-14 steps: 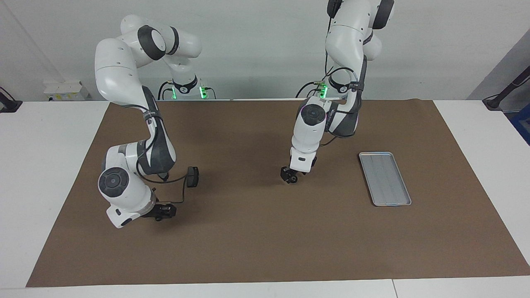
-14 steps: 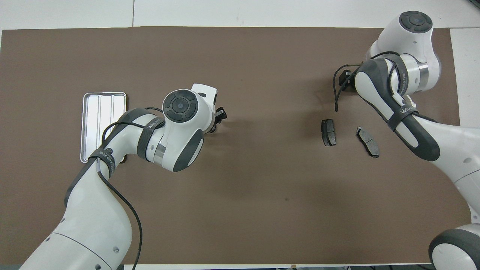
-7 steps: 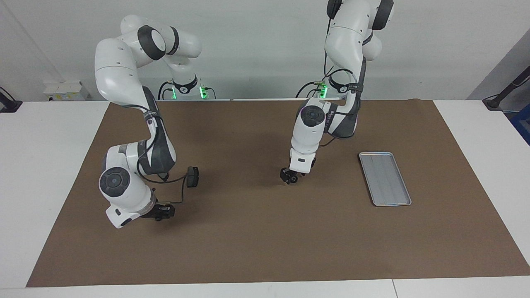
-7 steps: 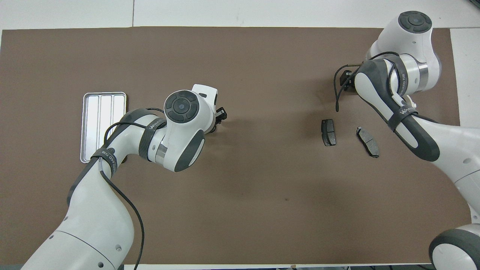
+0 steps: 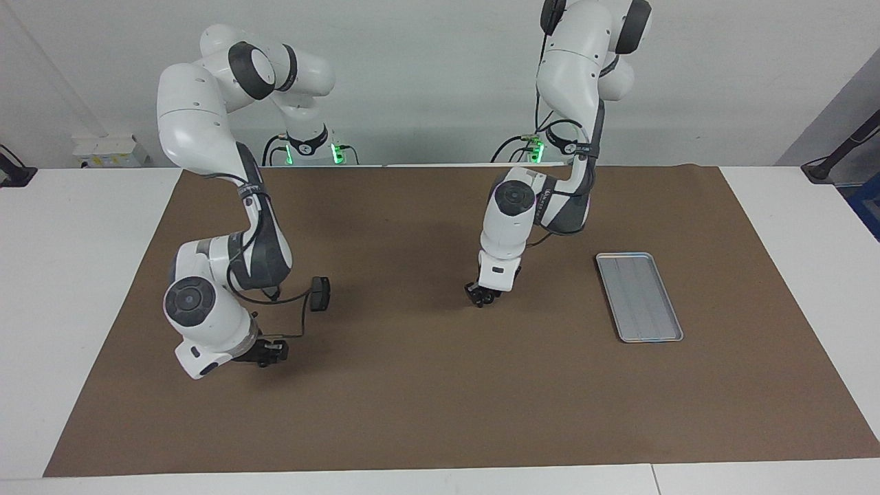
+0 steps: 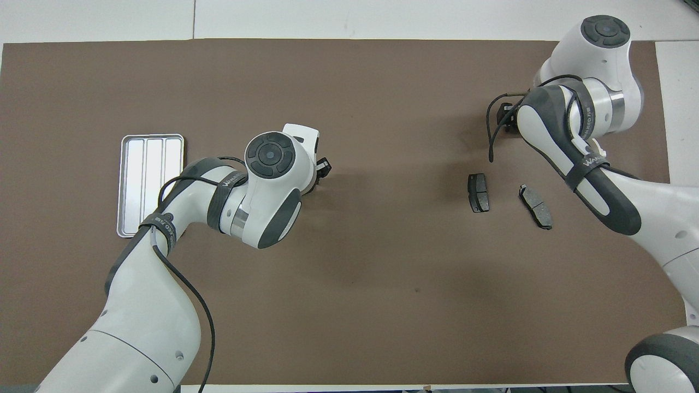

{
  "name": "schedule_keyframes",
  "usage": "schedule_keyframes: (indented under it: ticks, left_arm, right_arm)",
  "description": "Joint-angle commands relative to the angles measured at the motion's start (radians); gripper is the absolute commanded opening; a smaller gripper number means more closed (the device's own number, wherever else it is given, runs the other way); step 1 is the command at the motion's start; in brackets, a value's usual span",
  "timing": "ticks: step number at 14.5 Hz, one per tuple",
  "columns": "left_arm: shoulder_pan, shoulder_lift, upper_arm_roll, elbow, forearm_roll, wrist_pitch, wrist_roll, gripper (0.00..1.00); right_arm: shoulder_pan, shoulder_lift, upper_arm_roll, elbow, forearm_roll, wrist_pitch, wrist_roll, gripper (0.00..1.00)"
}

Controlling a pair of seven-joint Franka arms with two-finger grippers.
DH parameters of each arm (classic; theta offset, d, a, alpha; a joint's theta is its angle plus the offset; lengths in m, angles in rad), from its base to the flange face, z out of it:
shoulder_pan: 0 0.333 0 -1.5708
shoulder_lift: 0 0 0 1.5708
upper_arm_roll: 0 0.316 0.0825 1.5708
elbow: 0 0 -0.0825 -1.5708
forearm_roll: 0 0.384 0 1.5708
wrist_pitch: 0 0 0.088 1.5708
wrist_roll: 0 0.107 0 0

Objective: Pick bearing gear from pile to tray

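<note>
Since the earlier frame, the left arm's wrist has shifted slightly toward the middle of the table. The left gripper point(image 5: 483, 295) has stayed at almost the same spot. The right gripper point(image 5: 270, 353) has drawn back slightly toward its own wrist.

**Left arm.** The left gripper points down and hangs low over the brown mat point(image 5: 412, 412), near the table's middle. It lies between the tray point(image 5: 639, 297) and the two brake pads, closer to the tray. The state of its jaws cannot be told. The tip shows only as a dark cluster, so the bearing gear cannot be separated from it in either view.

**Right arm.** The right gripper hangs low over the mat at the right arm's end of the table. In the overhead view it is largely hidden under its own wrist. The state of its jaws cannot be told. A brake pad lies on the mat beside this arm's forearm.

**Task things.**
- The tray lies flat on the mat toward the left arm's end, lengthwise ridges up, well apart from both grippers.
- Of the pile, two parts show in the overhead view. One brake pad point(image 6: 478, 192) and a second brake pad point(image 6: 535, 206) lie flat on the mat, near each other but apart, toward the right arm's end. Both are nearer to the robots than the right arm's wrist.
</note>
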Motion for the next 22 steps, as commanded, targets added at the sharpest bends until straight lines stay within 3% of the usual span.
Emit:
schedule_keyframes:
  ticks: [1, 3, 6, 11, 16, 19, 22]
  left_arm:
    - [-0.008, 0.022, 0.005, 0.015, 0.012, 0.001, -0.021, 0.00]
    - [-0.008, 0.022, 0.006, 0.020, 0.012, -0.019, -0.021, 0.00]
    - [0.020, -0.012, 0.023, 0.063, 0.050, -0.162, -0.004, 0.00]
    - [0.242, -0.259, 0.023, -0.108, 0.063, -0.275, 0.392, 0.00]
    - [0.479, -0.303, 0.022, -0.216, 0.061, -0.237, 0.845, 0.00]
    - [0.504, -0.311, 0.022, -0.259, 0.058, -0.174, 0.875, 0.00]
    - [0.517, -0.327, 0.020, -0.334, 0.058, -0.059, 0.910, 0.00]
  right_arm:
    - [-0.021, 0.012, 0.011, -0.011, -0.032, 0.003, 0.005, 0.52]
    - [-0.020, 0.012, 0.011, -0.011, -0.035, 0.003, 0.005, 0.44]
    - [-0.020, 0.015, 0.009, -0.011, -0.037, 0.006, 0.007, 0.36]
    - [-0.020, 0.018, 0.003, -0.011, -0.037, 0.009, 0.005, 0.19]
    - [-0.020, 0.020, -0.009, -0.011, -0.038, 0.015, -0.001, 0.14]
    - [-0.011, 0.010, -0.009, -0.005, -0.037, -0.008, 0.007, 0.11]
    - [0.031, -0.019, -0.009, 0.022, -0.028, -0.117, 0.036, 0.11]
